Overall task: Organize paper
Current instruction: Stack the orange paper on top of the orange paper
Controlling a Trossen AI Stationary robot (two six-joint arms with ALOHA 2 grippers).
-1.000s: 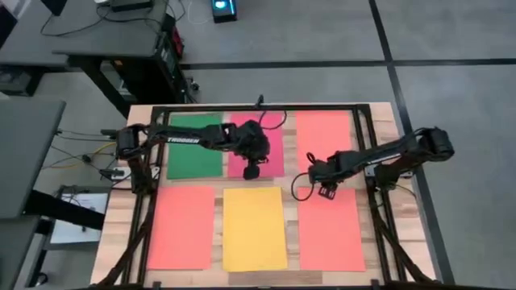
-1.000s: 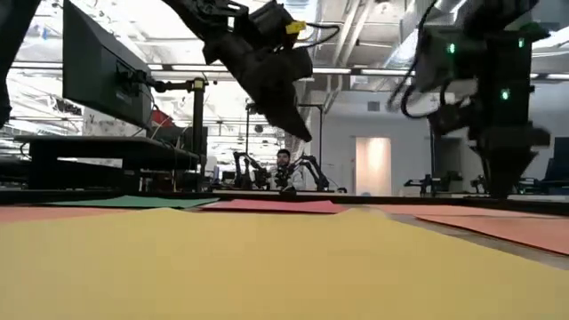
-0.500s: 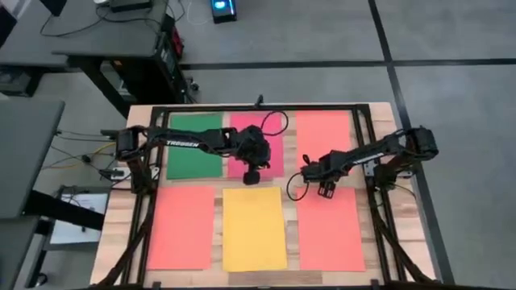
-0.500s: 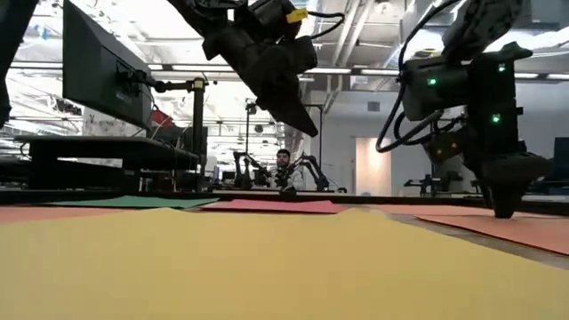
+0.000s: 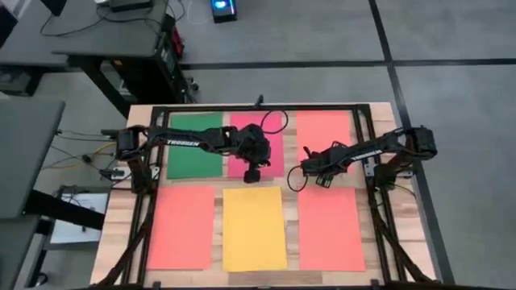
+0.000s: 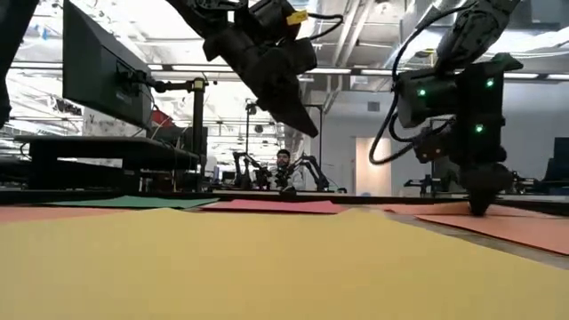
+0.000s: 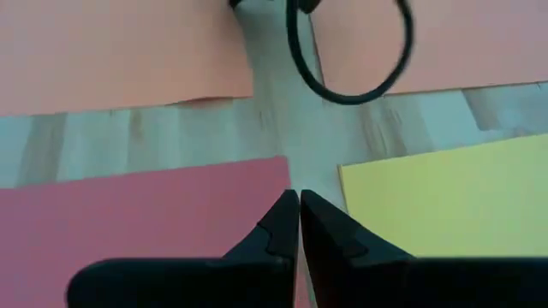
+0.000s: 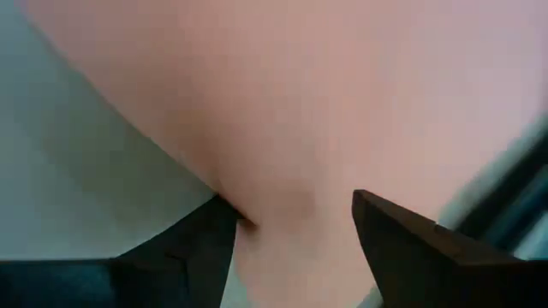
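Six sheets of paper (image 5: 253, 227) flat on the table (image 5: 117, 217): light, limp, hard to pinch except at an edge. Right gripper (image 5: 320, 179) open over an orange sheet's (image 5: 324, 131) corner; left gripper (image 5: 251, 172) shut, empty.

Left dark six-joint arm extends across the table's far half; its two-finger left gripper (image 5: 251, 171) is raised clear of the surface, fingers pressed together. Right dark arm reaches inward from the right edge; the right gripper (image 5: 320, 180) points down at surface level, fingers (image 8: 411, 248) parted.
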